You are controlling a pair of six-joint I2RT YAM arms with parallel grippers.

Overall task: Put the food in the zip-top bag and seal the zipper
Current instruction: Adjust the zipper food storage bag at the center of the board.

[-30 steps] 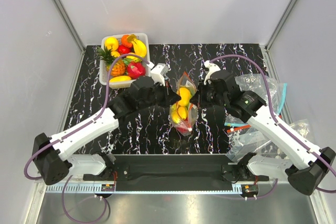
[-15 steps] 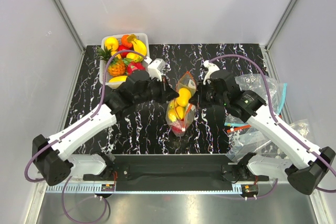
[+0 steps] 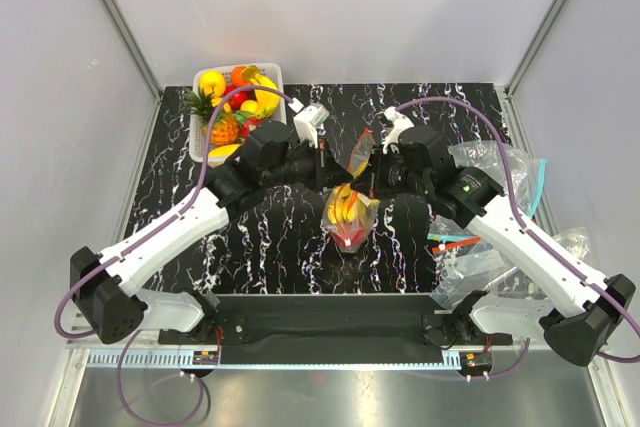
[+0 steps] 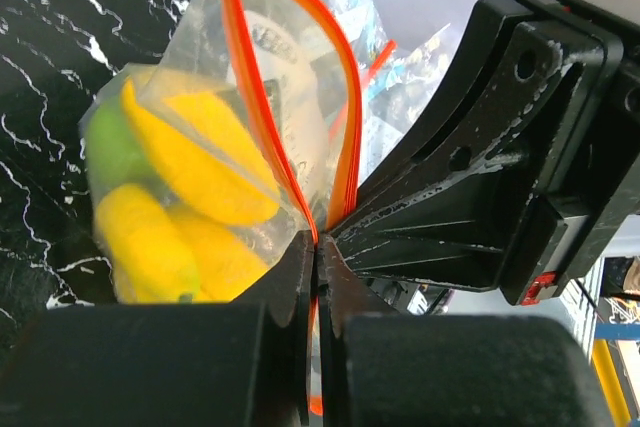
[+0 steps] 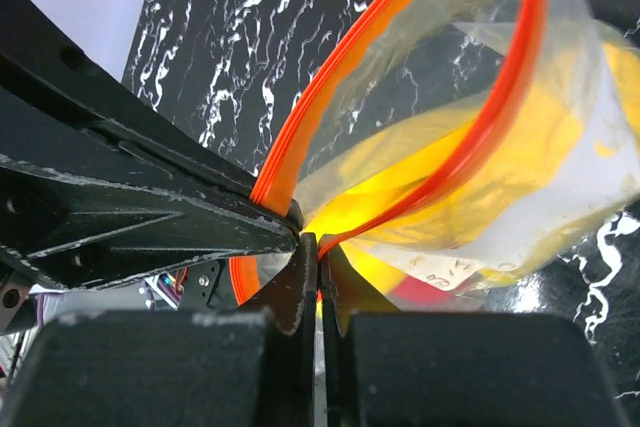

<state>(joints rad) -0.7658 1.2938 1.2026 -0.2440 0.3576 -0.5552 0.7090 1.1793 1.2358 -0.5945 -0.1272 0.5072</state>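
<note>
The clear zip-top bag (image 3: 352,209) hangs between my grippers over the table's middle, with yellow, green and red toy fruits inside. Its orange-red zipper (image 3: 361,147) is held up. My left gripper (image 3: 333,173) is shut on the zipper (image 4: 252,77) at the bag's left end. My right gripper (image 3: 368,171) is shut on the zipper (image 5: 500,97) right beside it; the two sets of fingertips nearly touch. The left wrist view shows a yellow fruit (image 4: 195,147) and a green apple (image 4: 106,142) in the bag. The right wrist view shows the banana (image 5: 530,162) and red apple (image 5: 425,292).
A white basket (image 3: 275,75) with more toy fruits stands at the far left. Spare clear bags (image 3: 490,172), one with a teal-blue strip (image 3: 540,182), lie at the right edge. Grey walls close in the black marbled table (image 3: 270,247).
Both grippers have moved toward the far side and closer together, lifting the bag's mouth. The fruits have sunk toward the bag's bottom.
</note>
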